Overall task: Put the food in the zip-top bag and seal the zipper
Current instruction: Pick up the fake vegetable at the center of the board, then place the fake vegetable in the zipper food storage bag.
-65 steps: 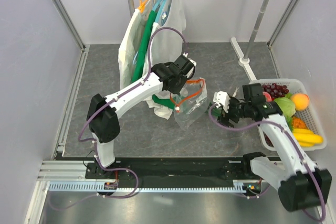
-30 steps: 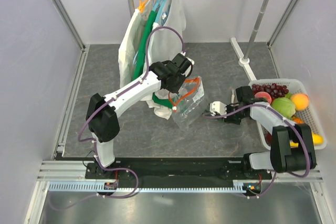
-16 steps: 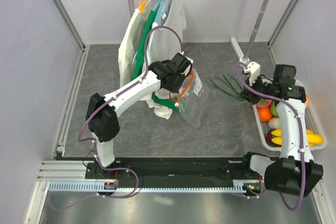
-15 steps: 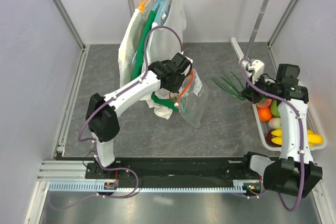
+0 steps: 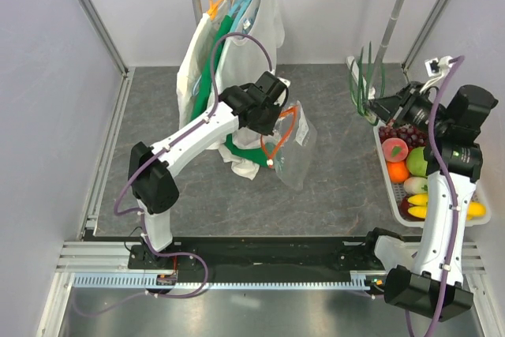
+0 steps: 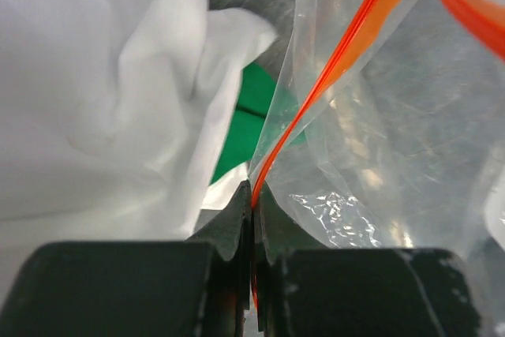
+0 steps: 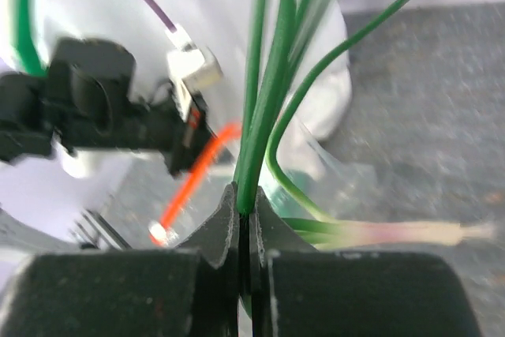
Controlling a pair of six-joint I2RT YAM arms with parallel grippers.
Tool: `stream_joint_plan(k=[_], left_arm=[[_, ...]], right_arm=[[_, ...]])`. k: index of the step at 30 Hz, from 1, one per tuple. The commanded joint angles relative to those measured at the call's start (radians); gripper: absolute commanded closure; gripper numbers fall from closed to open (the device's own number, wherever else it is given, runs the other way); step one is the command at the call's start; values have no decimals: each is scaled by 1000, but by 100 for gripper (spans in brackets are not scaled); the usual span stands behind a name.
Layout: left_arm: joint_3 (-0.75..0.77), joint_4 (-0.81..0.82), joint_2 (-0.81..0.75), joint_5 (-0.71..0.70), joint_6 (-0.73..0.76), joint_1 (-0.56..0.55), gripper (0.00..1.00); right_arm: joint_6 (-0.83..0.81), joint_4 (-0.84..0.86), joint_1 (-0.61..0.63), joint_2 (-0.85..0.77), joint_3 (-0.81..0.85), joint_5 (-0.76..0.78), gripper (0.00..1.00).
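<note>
The clear zip-top bag [image 5: 290,150] hangs at mid-table from its red-orange zipper [image 5: 282,129]. My left gripper [image 5: 278,113] is shut on that strip; in the left wrist view the zipper [image 6: 331,69] slants up to the right out of the closed gripper [image 6: 252,193]. The bag's mouth gapes open, and the white slider [image 7: 158,233] dangles at its low end. My right gripper [image 5: 378,108] is raised by the basket and shut on the long green onions [image 5: 367,76], leaves pointing away. In the right wrist view the green onions [image 7: 272,76] rise out of the gripper [image 7: 245,204].
A white slatted basket [image 5: 392,195] at the right edge holds grapes [image 5: 406,133], a peach [image 5: 392,150], an orange [image 5: 397,171], bananas [image 5: 435,204] and a white piece [image 5: 412,185]. Garments [image 5: 229,45] hang from a rack behind the left arm. The rack's post [image 5: 390,17] stands just behind the onions.
My right arm has lifted the green onions off the table level and swung them upright near the rack post. The left gripper has kept the bag's zipper, shifting slightly.
</note>
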Motion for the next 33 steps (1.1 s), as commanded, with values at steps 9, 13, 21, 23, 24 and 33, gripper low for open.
stream_joint_plan(k=[9, 13, 21, 23, 24, 33], left_arm=[[114, -25, 23, 252, -86, -26, 98], [142, -20, 84, 260, -95, -32, 98], [156, -5, 132, 283, -152, -34, 98], [159, -3, 134, 283, -153, -37, 98], [162, -3, 135, 277, -153, -37, 98], [182, -8, 126, 251, -148, -38, 98]], right_arm=[[749, 779, 35, -136, -152, 286, 100], [856, 930, 100, -167, -203, 324, 100], [842, 864, 375, -152, -277, 549, 100], [841, 870, 459, -135, -286, 594, 100], [839, 871, 484, -121, -287, 631, 100], [804, 806, 705, -96, -278, 758, 100]])
